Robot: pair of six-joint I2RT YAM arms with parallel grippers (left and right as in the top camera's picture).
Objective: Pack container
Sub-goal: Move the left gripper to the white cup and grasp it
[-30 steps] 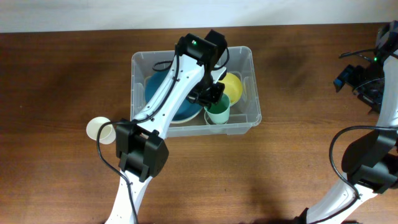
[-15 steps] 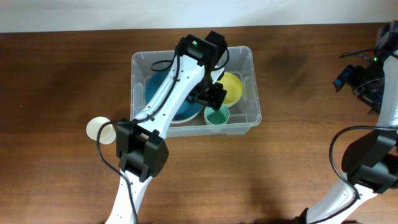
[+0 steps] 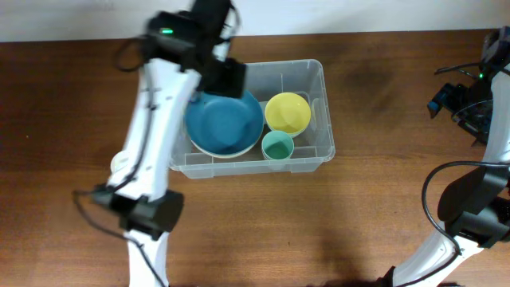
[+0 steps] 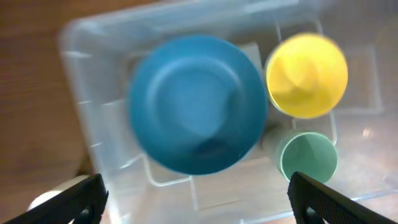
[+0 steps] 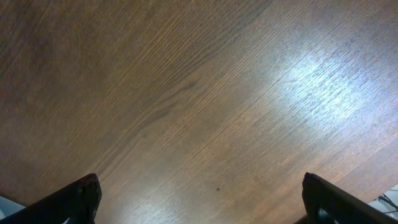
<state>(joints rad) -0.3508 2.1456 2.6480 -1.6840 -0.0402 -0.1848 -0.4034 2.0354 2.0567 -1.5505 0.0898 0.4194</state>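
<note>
The container is a clear plastic bin in the middle of the table. Inside it sit a blue bowl, a yellow bowl and a green cup, all upright. My left gripper hangs blurred above the bin's back left part. In the left wrist view the gripper is open with nothing between its fingers, looking down on the blue bowl, yellow bowl and green cup. My right gripper is far right, and in its own view it is open over bare wood.
A white cup stands on the table left of the bin, partly hidden by my left arm; its rim shows at the lower left of the left wrist view. The table's far edge runs just behind the bin.
My left gripper opened and let go of the green cup inside the bin, then rose and swung back to the left. The right arm has not moved.
</note>
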